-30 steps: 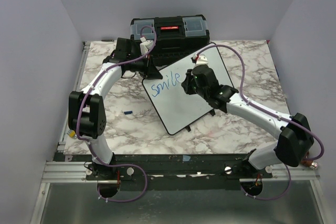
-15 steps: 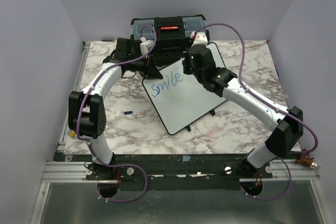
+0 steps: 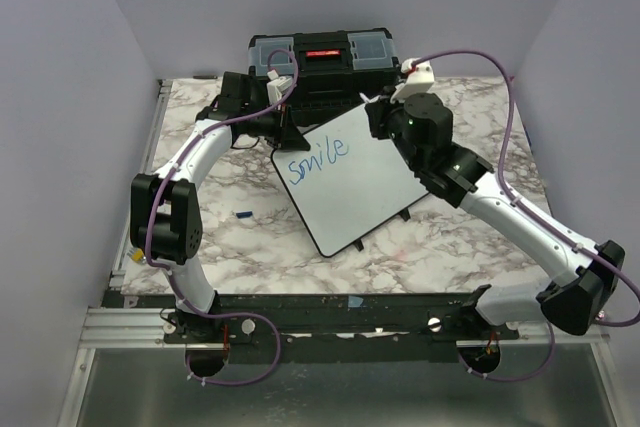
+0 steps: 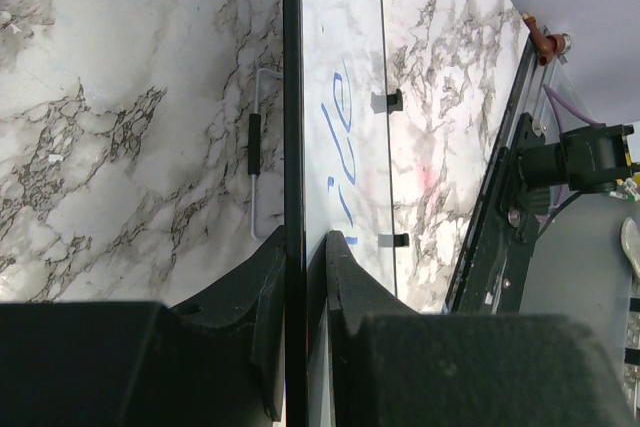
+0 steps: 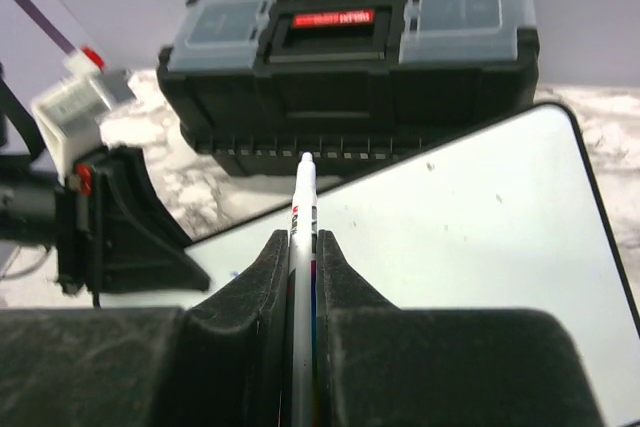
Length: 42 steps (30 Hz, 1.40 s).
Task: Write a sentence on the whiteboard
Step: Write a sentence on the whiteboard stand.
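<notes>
On the marble table [image 3: 250, 247], the left gripper [image 4: 304, 245] clamps the whiteboard [image 3: 345, 197] edge; the right gripper [image 5: 302, 242] grips a marker [image 5: 304, 187].

Glossy, smooth white whiteboard [image 3: 360, 187], matt black plastic toolbox [image 3: 320, 72], smooth marble-patterned tabletop [image 3: 250, 247], possibly laminate.

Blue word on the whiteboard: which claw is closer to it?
Left. The left claw clamps the edge of the whiteboard right beside the blue word; the right claw, holding a marker, is farther off near the far corner.
</notes>
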Available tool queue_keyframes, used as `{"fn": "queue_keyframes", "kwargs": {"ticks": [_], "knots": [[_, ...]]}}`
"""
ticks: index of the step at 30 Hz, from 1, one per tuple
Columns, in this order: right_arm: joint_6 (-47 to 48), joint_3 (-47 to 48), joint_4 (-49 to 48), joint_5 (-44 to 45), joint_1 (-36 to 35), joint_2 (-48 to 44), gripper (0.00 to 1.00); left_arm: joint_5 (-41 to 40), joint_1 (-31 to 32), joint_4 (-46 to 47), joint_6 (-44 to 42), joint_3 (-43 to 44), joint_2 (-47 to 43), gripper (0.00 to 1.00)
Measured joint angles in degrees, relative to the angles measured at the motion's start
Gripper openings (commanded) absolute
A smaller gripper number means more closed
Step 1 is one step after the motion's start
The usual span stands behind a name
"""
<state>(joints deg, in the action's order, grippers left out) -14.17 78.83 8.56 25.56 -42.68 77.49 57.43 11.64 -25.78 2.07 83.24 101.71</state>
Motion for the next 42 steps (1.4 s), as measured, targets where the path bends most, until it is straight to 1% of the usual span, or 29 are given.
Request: {"fn": "queue_keyframes", "kwargs": {"ticks": [8,16,24,32,35,42], "knots": [[-1.3,-12.5,-0.8,-2.3,0.0,-6.8,0.01,0.0,0.0,0.2,0.5,0.0,0.0,0.0],[-2.7,-20.3,-0.9,-4.2,0.0,-14.1,0.01,-0.4,0.1,1.0,2.0,-0.3,-0.4,0.0],[-3.0,-20.9,-0.7,-6.5,0.0,-14.7,0.01,-2.4,0.2,3.6,4.0,-3.7,-3.5,0.0],[-4.0,-21.5,1.5,-8.7,0.0,-17.6,0.01,-3.5,0.1,6.3,5.9,-6.9,-5.8,0.0],[-4.3,-22.0,1.7,-11.7,0.0,-18.3,0.01,-3.8,0.1,6.9,6.5,-7.3,-6.0,0.0],[-4.4,-22.4,2.8,-23.3,0.0,-17.1,0.01,-4.5,0.1,9.0,8.2,-8.3,-6.4,0.0]]}}
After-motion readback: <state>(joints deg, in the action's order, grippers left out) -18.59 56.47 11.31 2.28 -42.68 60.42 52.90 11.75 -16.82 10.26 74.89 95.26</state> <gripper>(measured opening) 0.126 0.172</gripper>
